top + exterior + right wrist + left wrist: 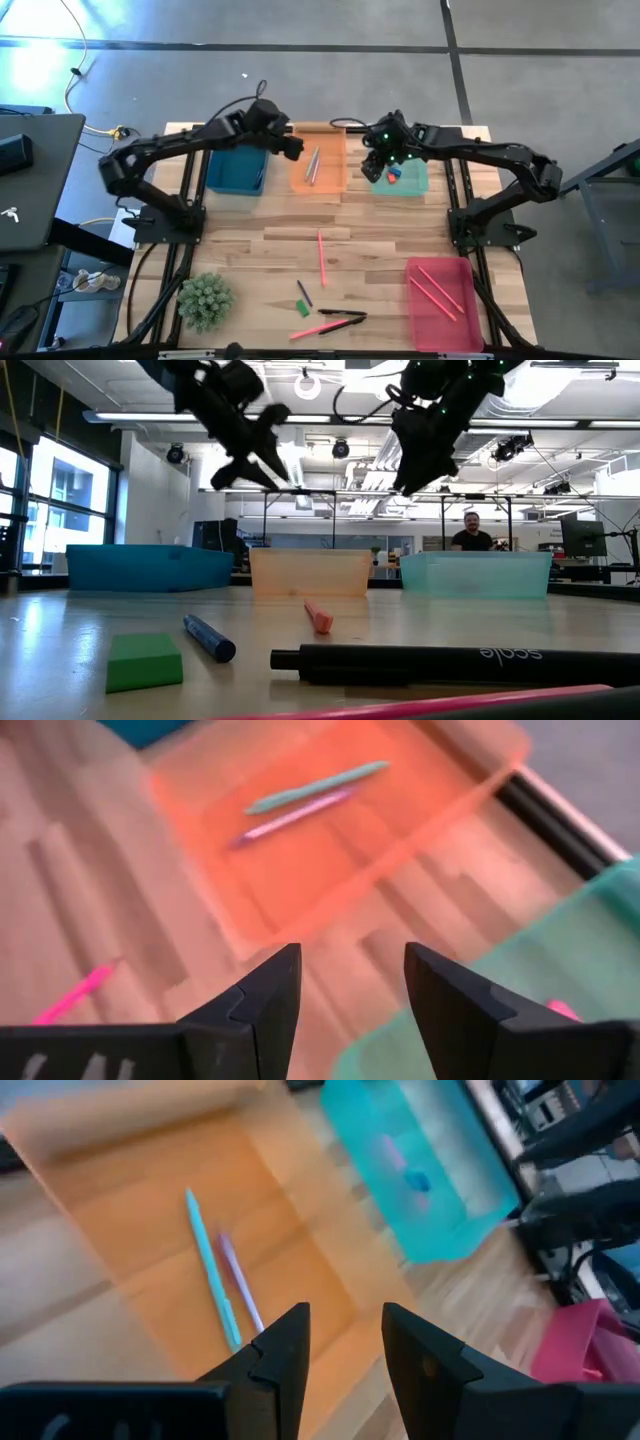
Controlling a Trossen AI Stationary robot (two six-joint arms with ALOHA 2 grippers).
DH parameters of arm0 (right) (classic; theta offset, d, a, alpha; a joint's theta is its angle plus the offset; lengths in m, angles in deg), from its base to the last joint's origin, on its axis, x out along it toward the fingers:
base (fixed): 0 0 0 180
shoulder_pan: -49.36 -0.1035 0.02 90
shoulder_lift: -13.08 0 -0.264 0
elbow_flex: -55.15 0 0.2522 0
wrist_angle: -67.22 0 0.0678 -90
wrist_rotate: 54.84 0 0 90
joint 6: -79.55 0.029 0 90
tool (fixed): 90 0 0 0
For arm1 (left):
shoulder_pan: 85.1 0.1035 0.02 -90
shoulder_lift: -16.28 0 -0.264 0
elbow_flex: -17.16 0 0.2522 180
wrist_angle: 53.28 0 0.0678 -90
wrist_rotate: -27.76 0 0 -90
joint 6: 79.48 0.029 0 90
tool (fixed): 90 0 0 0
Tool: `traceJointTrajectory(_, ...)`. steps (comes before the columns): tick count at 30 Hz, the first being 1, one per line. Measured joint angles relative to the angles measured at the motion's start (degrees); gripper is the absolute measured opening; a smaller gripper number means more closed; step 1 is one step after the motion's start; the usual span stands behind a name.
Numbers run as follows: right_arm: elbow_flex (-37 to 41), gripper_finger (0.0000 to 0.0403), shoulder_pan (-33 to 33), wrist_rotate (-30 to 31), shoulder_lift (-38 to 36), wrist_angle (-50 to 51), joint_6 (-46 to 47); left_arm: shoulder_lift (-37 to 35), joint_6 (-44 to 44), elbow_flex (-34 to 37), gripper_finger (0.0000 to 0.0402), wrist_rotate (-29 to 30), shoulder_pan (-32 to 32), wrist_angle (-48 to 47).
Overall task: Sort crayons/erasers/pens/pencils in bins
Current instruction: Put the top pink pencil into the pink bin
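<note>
Your left gripper (296, 148) hangs with its fingers apart and empty over the orange bin (318, 185), where a teal pen (212, 1280) and a purple pen (240, 1283) lie side by side just beyond the fingertips. Your right gripper (372, 168) is also spread and empty above the near edge of the green bin (414, 183), which holds a blue eraser (395, 170). The green eraser (302, 307) lies well apart on the table (250, 250).

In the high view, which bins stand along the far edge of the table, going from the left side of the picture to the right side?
Blue bin → orange bin, with two thin sticks in it → green bin, with small pieces inside.
</note>
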Motion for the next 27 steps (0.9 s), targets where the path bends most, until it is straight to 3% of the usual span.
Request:
traceJointTrajectory(9, -0.1, 0.0172, -9.1, 1.0, -0.1, -4.8, 8.6, -8.5, 5.2, 1.3, 0.0117, 8.0, -8.5, -17.9)
traceJointTrajectory(19, -9.2, 0.0172, -19.3, 15.1, 0.4, -4.9, 22.7, -15.2, 4.8, 11.0, 0.0117, 8.9, -20.6, -17.9)
traceJointTrajectory(27, -20.9, 0.0172, -24.8, 17.6, 6.1, 4.3, 32.7, -18.9, 10.5, 11.7, 0.0117, 9.4, -23.7, -21.2)
